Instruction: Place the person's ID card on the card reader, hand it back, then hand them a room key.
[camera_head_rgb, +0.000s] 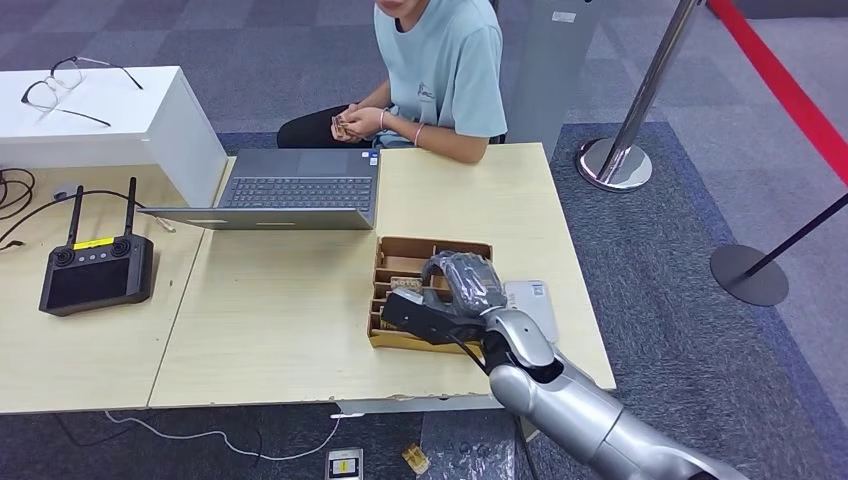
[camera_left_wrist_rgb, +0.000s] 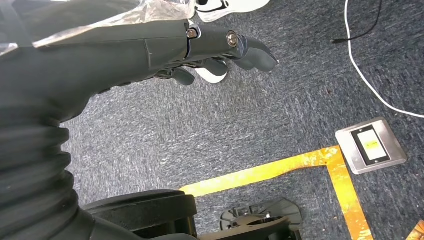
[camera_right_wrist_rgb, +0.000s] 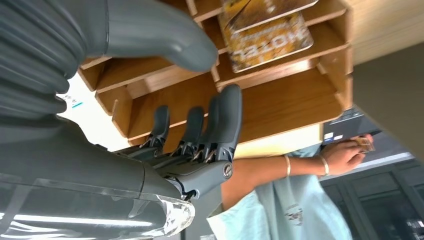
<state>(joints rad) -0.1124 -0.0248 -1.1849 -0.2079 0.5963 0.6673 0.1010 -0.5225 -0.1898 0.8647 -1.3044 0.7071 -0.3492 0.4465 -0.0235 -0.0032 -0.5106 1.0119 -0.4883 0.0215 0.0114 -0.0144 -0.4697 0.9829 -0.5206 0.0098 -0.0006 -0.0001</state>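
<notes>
My right hand (camera_head_rgb: 462, 285) hovers over a brown wooden compartment box (camera_head_rgb: 385, 340) near the table's front right. Its fingers (camera_right_wrist_rgb: 200, 135) and thumb are apart and nothing is in them. A gold hotel key card (camera_right_wrist_rgb: 265, 35) lies in one compartment (camera_head_rgb: 405, 285), just beyond the fingertips. The white card reader (camera_head_rgb: 533, 305) sits right of the box, partly behind my forearm. The seated person holds a small card (camera_head_rgb: 345, 124) in both hands (camera_right_wrist_rgb: 364, 144) at the table's far side. My left hand (camera_left_wrist_rgb: 200, 47) hangs over the carpet, fingers loosely extended, holding nothing.
An open grey laptop (camera_head_rgb: 300, 190) stands to the back left of the box. A black controller with antennas (camera_head_rgb: 95, 272) lies at the left. A white block with glasses (camera_head_rgb: 100, 110) is at the back left. Stanchion bases (camera_head_rgb: 615, 165) (camera_head_rgb: 750, 275) stand on the right.
</notes>
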